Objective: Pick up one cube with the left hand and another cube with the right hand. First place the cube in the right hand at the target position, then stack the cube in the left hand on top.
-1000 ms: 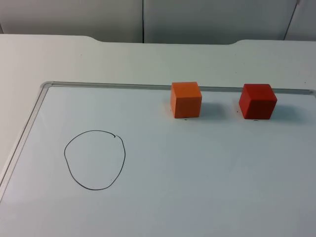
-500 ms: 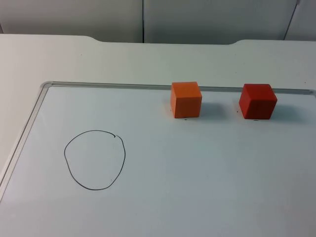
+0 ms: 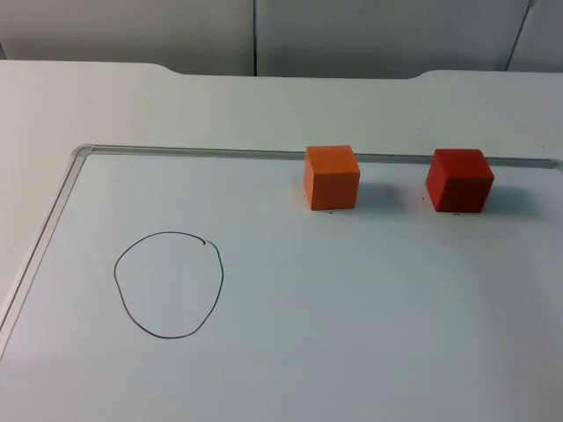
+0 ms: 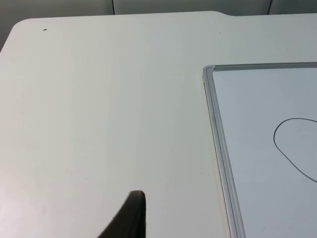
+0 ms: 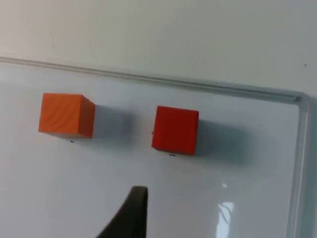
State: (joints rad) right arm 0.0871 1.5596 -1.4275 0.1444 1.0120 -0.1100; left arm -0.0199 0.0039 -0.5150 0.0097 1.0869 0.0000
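Orange cube [image 3: 332,177] stands on the whiteboard [image 3: 352,334] close to the board's far edge, resting flat and upright. To its right, apart from it with a clear gap between, I see the red cube [image 3: 458,180], also flat on the board and just as close to the far frame. Neither cube touches the frame, as far as I can judge from the top view.

On the near left part of the board I note a hand-drawn black circle [image 3: 169,284], a rough closed loop well apart from both cubes. Nothing lies inside it.

The whiteboard lies on the white worktop [image 3: 176,105], its grey frame running along the far side and down the left side. Behind the worktop stands the grey partition wall [image 3: 132,31].

From the left wrist camera I see the left gripper [image 4: 130,218] over bare worktop, to the left of the board's far left corner, with part of the drawn circle beyond the frame. One dark fingertip is visible; I cannot tell how its jaws stand.

From the right wrist camera I see the right gripper [image 5: 131,213] above the board, on the near side of the two cubes and touching neither. One fingertip shows; the state of its jaws I cannot tell.
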